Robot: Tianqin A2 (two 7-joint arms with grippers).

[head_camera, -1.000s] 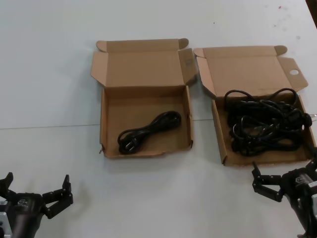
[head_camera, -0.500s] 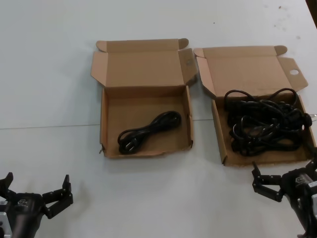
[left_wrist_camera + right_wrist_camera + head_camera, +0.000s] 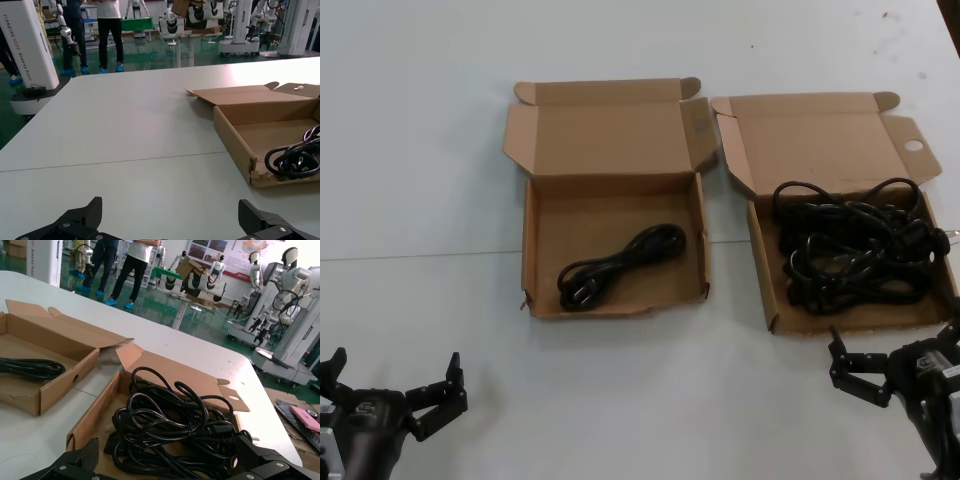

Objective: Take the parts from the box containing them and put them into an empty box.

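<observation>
The box with the round-holed flap (image 3: 860,318) lies at the right and holds a tangled pile of black power cables (image 3: 850,255). The box with the ragged front wall (image 3: 590,215) lies in the middle, lid open, with one looped black cable (image 3: 620,265) in it. My right gripper (image 3: 897,340) is open and empty, just before the full box's front wall; in the right wrist view my right gripper (image 3: 169,450) faces the cable pile (image 3: 180,430). My left gripper (image 3: 395,375) is open and empty, low at the near left, apart from both boxes. In the left wrist view the single cable (image 3: 295,157) shows.
Both boxes sit side by side on a white table (image 3: 430,150) with a seam line across it. Their open lids stand at the far side. In the wrist views, people and other robots (image 3: 295,285) stand beyond the table's far edge.
</observation>
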